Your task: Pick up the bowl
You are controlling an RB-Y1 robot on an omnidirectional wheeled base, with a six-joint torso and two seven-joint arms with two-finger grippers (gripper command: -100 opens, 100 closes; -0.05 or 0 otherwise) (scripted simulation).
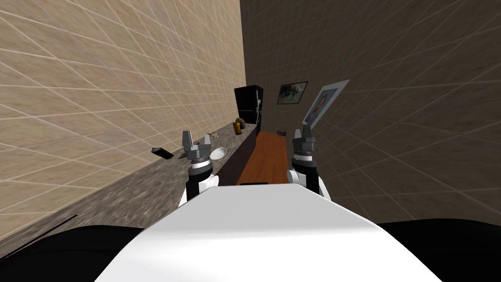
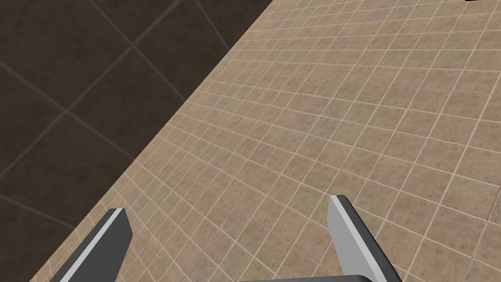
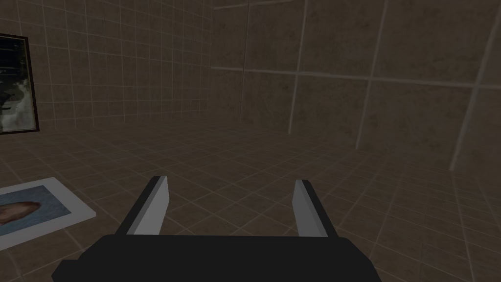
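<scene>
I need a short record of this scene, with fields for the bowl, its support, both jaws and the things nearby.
target: small white round bowl
support: grey speckled counter along the beige tiled wall
left jaws: open, holding nothing, raised close beside the bowl
right jaws: open, holding nothing, raised on my right
nearby: flat black object and yellow-brown object on the counter; black fridge at its far end
task state: bowl not yet picked up

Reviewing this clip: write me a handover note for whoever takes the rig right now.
Left end effector open, empty, raised beside the bowl, facing the tiled wall.
Right end effector open, empty, raised clear of the counter.
White bowl sits on the counter, untouched.
Done: approach only.
Left: lower the left end effector onto the bowl's rim, shut, lift.
</scene>
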